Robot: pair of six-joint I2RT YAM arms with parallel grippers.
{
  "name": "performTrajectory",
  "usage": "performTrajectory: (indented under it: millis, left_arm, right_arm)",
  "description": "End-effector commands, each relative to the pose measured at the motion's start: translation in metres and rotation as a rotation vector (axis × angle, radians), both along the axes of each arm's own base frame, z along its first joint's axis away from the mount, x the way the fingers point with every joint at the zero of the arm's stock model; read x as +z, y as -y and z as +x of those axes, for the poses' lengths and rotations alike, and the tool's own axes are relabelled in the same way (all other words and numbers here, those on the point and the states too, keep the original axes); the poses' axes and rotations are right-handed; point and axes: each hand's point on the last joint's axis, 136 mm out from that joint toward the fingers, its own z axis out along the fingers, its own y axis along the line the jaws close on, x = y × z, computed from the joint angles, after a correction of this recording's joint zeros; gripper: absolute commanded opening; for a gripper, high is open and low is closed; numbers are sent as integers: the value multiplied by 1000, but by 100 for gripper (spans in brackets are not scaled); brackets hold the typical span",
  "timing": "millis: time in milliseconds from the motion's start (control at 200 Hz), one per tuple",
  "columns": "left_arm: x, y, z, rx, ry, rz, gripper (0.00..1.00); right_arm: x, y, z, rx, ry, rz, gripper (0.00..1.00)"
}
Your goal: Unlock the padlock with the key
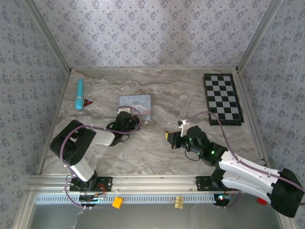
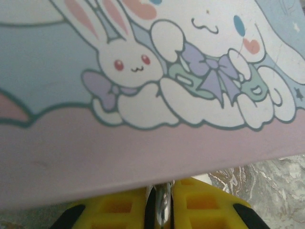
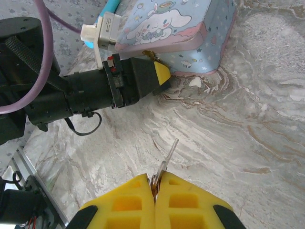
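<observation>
— Where's the key?

— In the right gripper (image 3: 155,183). Its jaws are clamped shut on the head, and the key (image 3: 167,155) pokes its silver blade out past the fingertips, over the marble table (image 1: 157,157), aimed at the other arm.

— And the left one?

— The left gripper (image 3: 160,72) is pushed up against the middle of the near side of the light-blue cartoon tin (image 1: 135,104), left of the table's middle. Its yellow fingers (image 2: 209,210) are pinched almost together, closed on a silvery sliver (image 2: 162,210) in the slit between them.

— Is that the padlock?

— Can't tell from here. A small brassy piece (image 3: 151,54) sits at that gripper's tip, touching the tin's edge. Whether it belongs to the padlock, I can't say.

— How do the two grippers stand?

— Near each other, but apart. The right one is to the right of the tin and nearer.

— Anything else out there?

— A checkerboard (image 1: 223,98) at the far right and a blue tube (image 1: 79,93) at the far left.
</observation>
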Motion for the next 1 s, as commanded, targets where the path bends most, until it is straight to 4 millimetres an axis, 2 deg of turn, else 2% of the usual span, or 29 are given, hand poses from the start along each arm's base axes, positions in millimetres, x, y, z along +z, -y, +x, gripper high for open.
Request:
performTrajectory:
  millis: [0, 195, 335, 615, 810, 994]
  left_arm:
    - [13, 1, -5, -3, -30, -46, 11]
    - [25, 24, -20, -98, -206, -91, 2]
    - [35, 32, -29, -107, -265, -163, 1]
    - [52, 34, -34, -29, -299, -340, 1]
    - [57, 36, -33, 40, -295, -503, 0]
    - [59, 32, -38, 97, -284, -535, 0]
  right_arm:
    - [2, -10, -1, 2, -29, 87, 0]
    - [-8, -27, -5, 19, -90, 187, 0]
    - [-16, -39, -7, 35, -128, 225, 0]
    - [-28, -41, -1, -1, -208, 361, 0]
    - [-25, -49, 6, -11, -235, 446, 0]
    - [-25, -53, 13, -32, -247, 498, 0]
